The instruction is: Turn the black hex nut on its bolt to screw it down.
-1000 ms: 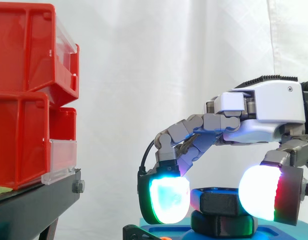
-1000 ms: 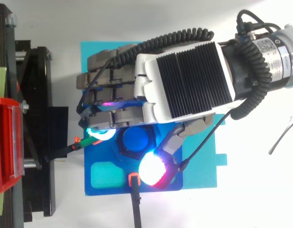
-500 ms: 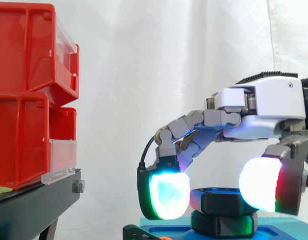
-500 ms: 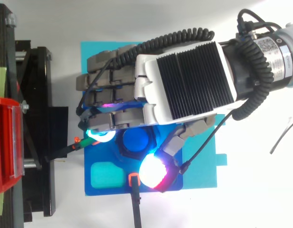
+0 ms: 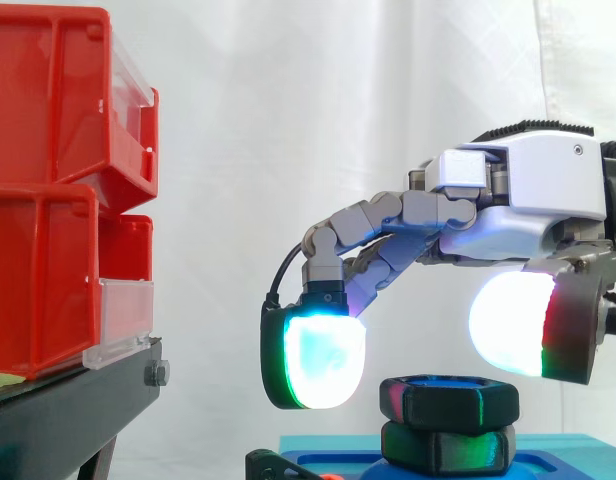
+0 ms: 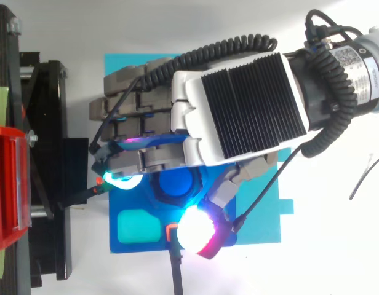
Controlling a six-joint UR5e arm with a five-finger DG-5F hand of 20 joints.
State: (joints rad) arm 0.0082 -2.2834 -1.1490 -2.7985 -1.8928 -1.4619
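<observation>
Nearest, the hand's [image 5: 528, 200] thumb pad [image 5: 513, 325] hangs just above the black nut [image 5: 448, 400], which sits on its blue bolt [image 6: 176, 180] near the middle of the blue plate [image 6: 131, 247]; the finger pads [image 5: 313, 362] hang beyond. The hand is spread wide (holding nothing) and should drop squarely, pinch opposite flats, then twist.

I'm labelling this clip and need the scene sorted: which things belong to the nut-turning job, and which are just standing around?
Job: black hex nut; blue bolt; blue base plate; hand, open, fingertips clear of the nut.
Standing around: red bins; black stand; white curtain.
</observation>
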